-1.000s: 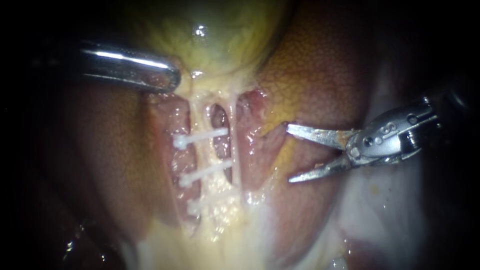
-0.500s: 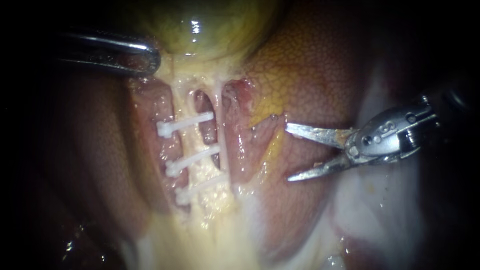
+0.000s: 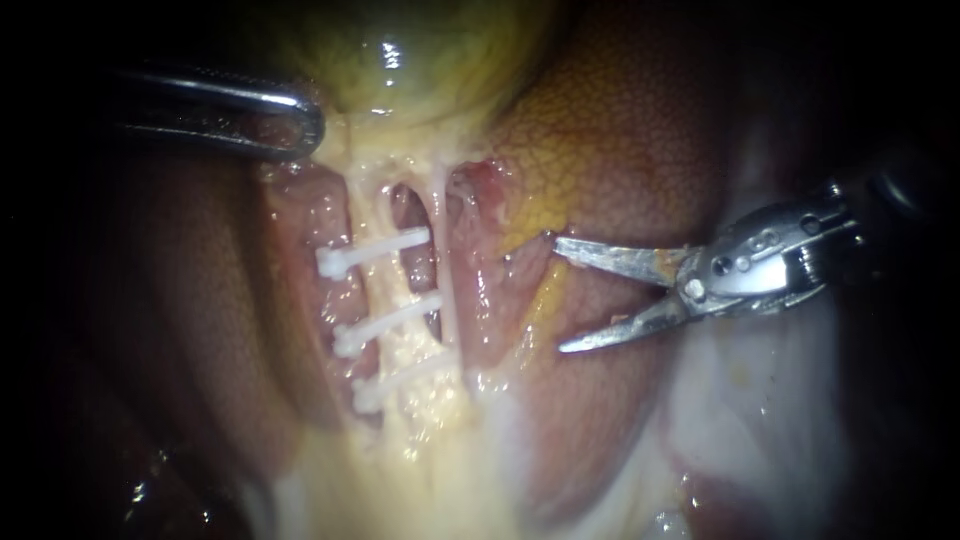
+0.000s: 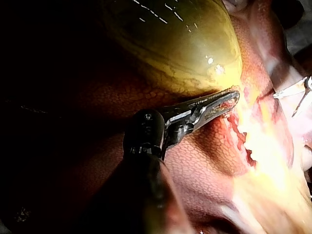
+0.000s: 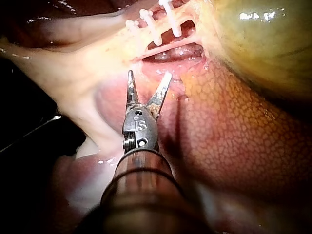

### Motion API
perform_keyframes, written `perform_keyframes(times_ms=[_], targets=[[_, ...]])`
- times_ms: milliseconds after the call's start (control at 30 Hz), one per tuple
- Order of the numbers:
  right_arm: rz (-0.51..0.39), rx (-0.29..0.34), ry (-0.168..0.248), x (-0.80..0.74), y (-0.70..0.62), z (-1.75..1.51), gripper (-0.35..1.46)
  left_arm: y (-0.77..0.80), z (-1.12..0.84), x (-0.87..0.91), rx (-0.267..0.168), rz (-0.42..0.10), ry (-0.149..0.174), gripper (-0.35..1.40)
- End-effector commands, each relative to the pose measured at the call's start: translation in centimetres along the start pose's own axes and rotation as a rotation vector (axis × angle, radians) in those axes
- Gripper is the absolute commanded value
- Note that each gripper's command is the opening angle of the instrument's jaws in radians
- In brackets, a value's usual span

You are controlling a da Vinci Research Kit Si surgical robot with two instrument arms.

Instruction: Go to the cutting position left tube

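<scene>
The left tube (image 3: pixel 372 285) is pale, runs down from the gallbladder (image 3: pixel 420 60) and carries three white clips (image 3: pixel 385 322) across it. A thin right tube (image 3: pixel 444 270) runs beside it, with a dark gap between them. My right instrument (image 3: pixel 555 295) comes in from the right with its two blades open. It hovers over liver, well to the right of both tubes. In the right wrist view its blades (image 5: pixel 149 74) point at the tubes, short of the clips (image 5: pixel 148 22). My left instrument (image 4: pixel 229 97) is shut on the gallbladder's lower edge (image 4: pixel 214 80).
Reddish-brown liver (image 3: pixel 640 130) surrounds the tubes on both sides. Whitish fatty tissue (image 3: pixel 420 470) spreads below the clips and under the right instrument (image 3: pixel 740 400). The left instrument's metal tip (image 3: pixel 290 120) lies just above the left tube's upper end.
The left instrument drew the gallbladder and tubes up and to the left. The right instrument, blades still open, then moved slightly left toward the tubes and rolled a little.
</scene>
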Motion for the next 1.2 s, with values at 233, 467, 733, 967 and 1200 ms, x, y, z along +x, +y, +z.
perform_keyframes(times_ms=[233, 467, 733, 967, 1200], targets=[[0.023, 0.100, 0.071, 0.05, 0.13, -0.05, 1.38, -0.01, 0.00, 0.00, -0.001, 0.000, 0.000, -0.35], [0.040, 0.156, 0.111, 0.15, 0.21, 0.01, 1.36, -0.01, 0.00, 0.00, -0.001, 0.000, 0.000, -0.35], [0.042, 0.190, 0.121, 0.23, 0.23, 0.19, 1.36, -0.02, 0.00, 0.00, -0.001, 0.000, 0.000, -0.35], [0.039, 0.190, 0.121, 0.27, 0.23, 0.30, 1.34, -0.02, 0.00, 0.00, -0.002, 0.000, 0.000, -0.35], [0.051, 0.201, 0.121, 0.24, 0.21, 0.43, 1.34, -0.02, 0.01, 0.00, -0.002, 0.000, -0.001, -0.35]])
